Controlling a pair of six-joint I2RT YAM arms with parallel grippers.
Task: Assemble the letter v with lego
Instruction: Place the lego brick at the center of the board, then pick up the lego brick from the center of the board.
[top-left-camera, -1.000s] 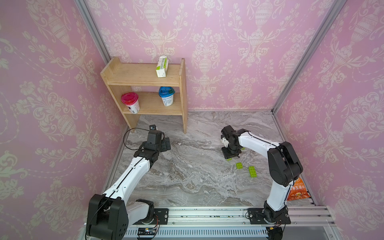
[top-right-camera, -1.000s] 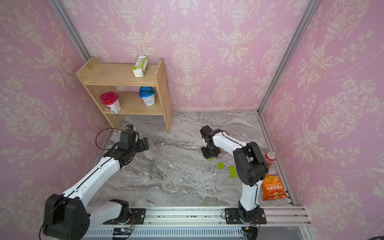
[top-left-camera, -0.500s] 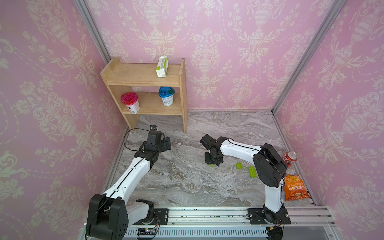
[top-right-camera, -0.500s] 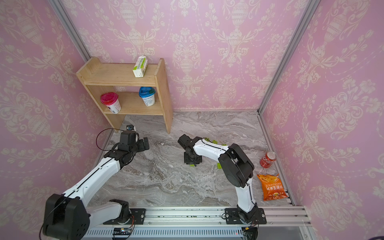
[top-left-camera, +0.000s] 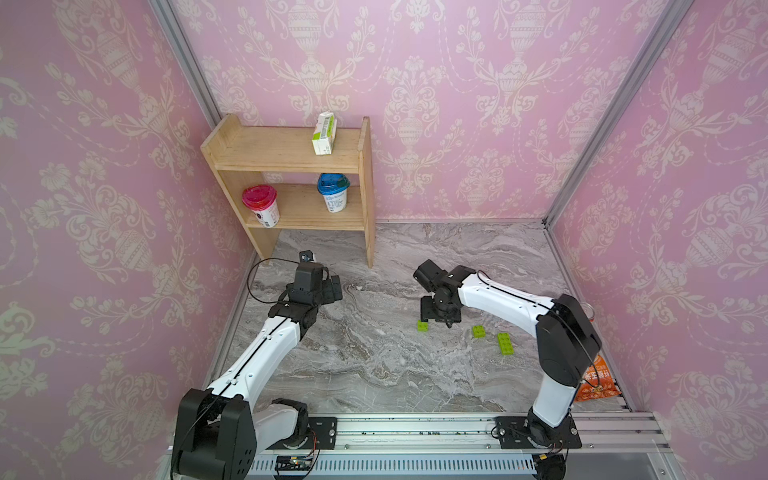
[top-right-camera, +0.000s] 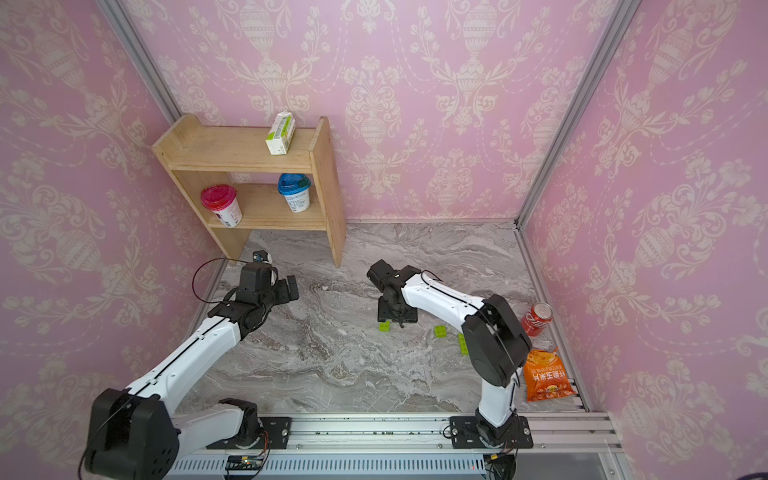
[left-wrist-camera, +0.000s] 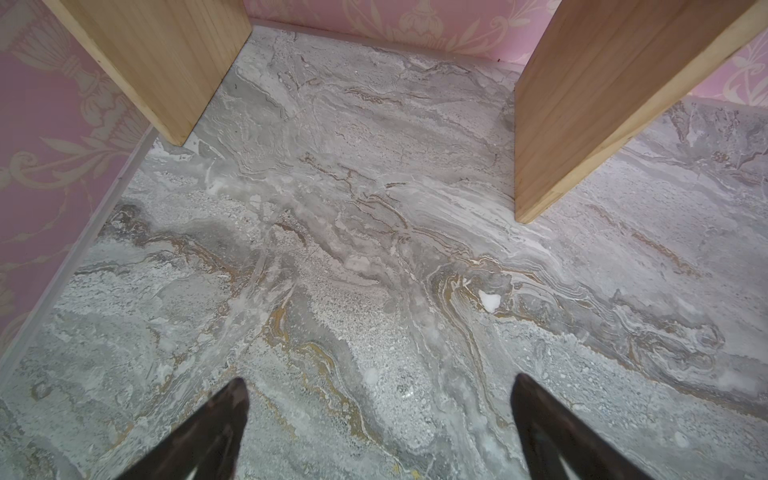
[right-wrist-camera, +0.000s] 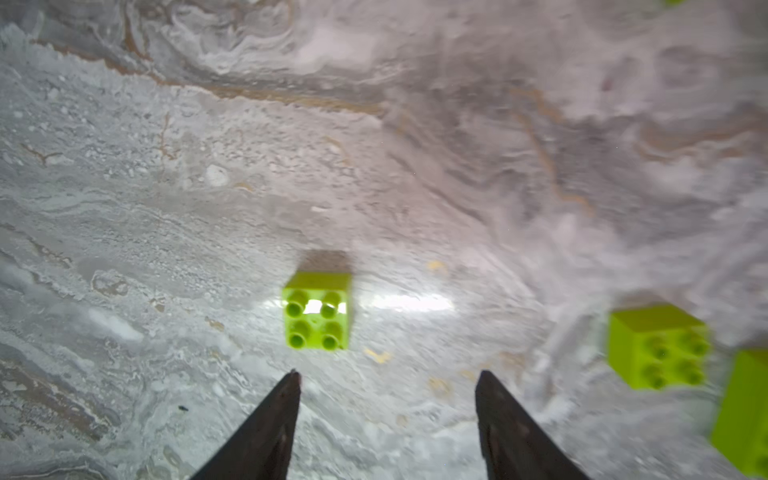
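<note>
Lego brick (top-left-camera: 423, 326), Chinese-lettered snack bag (top-right-camera: 547, 376), red can (top-right-camera: 537, 318)

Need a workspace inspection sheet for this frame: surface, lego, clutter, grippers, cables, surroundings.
Surface: marble-pattern tabletop, nothing seen on it beyond the items below.
Job's things: at least four lime-green pieces, all loose, none joined: square brick, second square brick, long brick, one more barely in view.
Clutter: wooden shelf holding carton, red-lidded cup, blue-lidded cup; cola can and snack bag at the right edge.
Grippers: left gripper open, empty; right gripper open, empty, square brick just past its tips.
Cables: black cable loop at left wrist.
Surroundings: pink patterned walls, aluminium rail.
</note>
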